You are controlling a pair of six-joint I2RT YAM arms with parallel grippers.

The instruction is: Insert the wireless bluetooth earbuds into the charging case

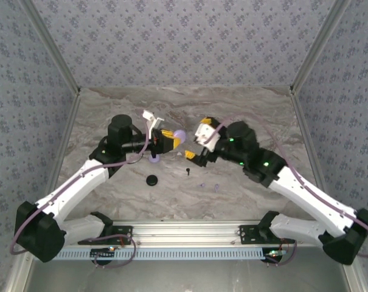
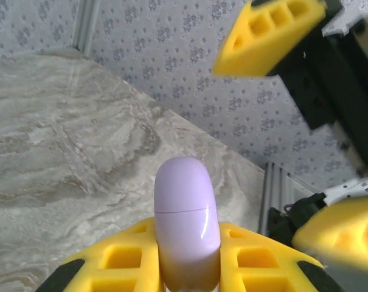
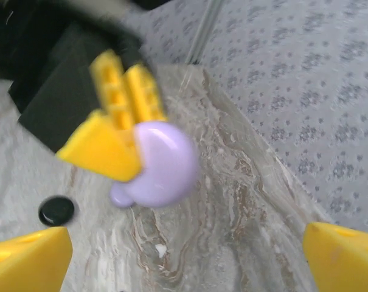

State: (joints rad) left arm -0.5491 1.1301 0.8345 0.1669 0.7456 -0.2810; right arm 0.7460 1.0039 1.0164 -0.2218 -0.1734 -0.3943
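My left gripper (image 1: 170, 140) is shut on the lavender charging case (image 1: 180, 136), which it holds above the table. In the left wrist view the case (image 2: 187, 222) stands upright between the yellow fingers (image 2: 120, 258), its lid seam closed. My right gripper (image 1: 196, 145) faces it from the right, open, with nothing between its fingers. The right wrist view has the case (image 3: 168, 161) ahead of my wide-open right gripper (image 3: 184, 261). A tiny black earbud (image 1: 188, 171) and two tiny lavender earbuds (image 1: 202, 184) (image 1: 215, 187) lie on the table in front.
A lavender disc (image 1: 154, 161) lies on the marble table (image 1: 244, 109) under the left gripper. A black disc (image 1: 152, 180) sits nearer the front, also seen as a black disc (image 3: 56, 210) in the right wrist view. Patterned walls enclose three sides.
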